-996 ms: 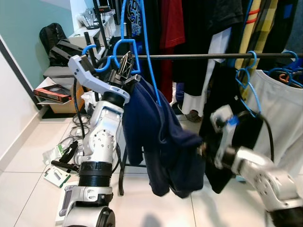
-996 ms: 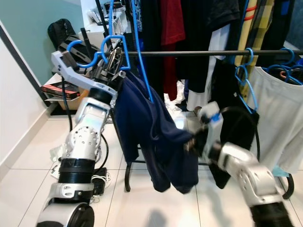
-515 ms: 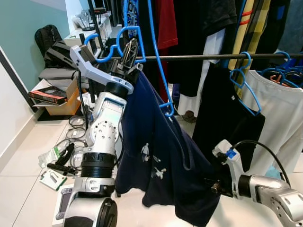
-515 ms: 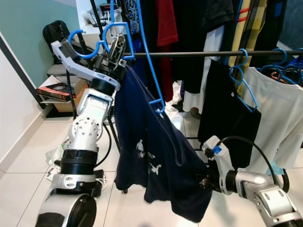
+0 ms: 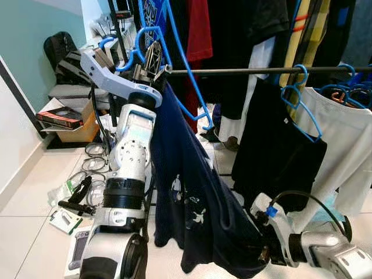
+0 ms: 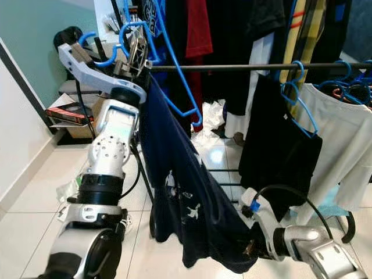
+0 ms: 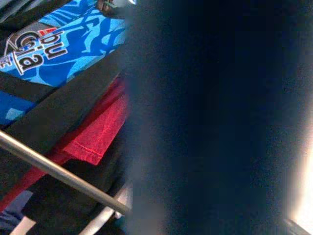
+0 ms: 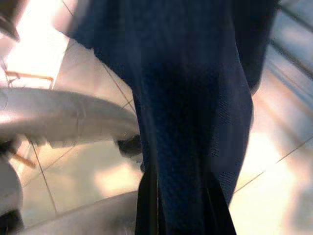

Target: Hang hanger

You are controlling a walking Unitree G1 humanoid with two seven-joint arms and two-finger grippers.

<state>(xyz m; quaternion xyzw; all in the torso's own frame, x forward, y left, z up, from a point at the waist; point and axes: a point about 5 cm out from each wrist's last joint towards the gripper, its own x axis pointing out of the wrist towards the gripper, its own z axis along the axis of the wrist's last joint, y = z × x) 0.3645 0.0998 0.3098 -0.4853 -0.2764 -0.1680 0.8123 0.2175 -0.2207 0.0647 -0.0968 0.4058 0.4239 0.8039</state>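
Left eye view, left gripper (image 5: 152,58) raising blue hanger (image 5: 185,65), rail (image 5: 261,71) beside

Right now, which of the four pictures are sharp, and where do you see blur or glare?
Both eye views are sharp: the dark metal rail and navy blue garment read clearly. The left wrist view has a dark out-of-focus mass across it. The right wrist view is soft, with glare on the pale tiled floor.

Blue hanger (image 5: 185,70) tilted beside rail (image 5: 261,71), navy shirt (image 5: 200,203) draped.
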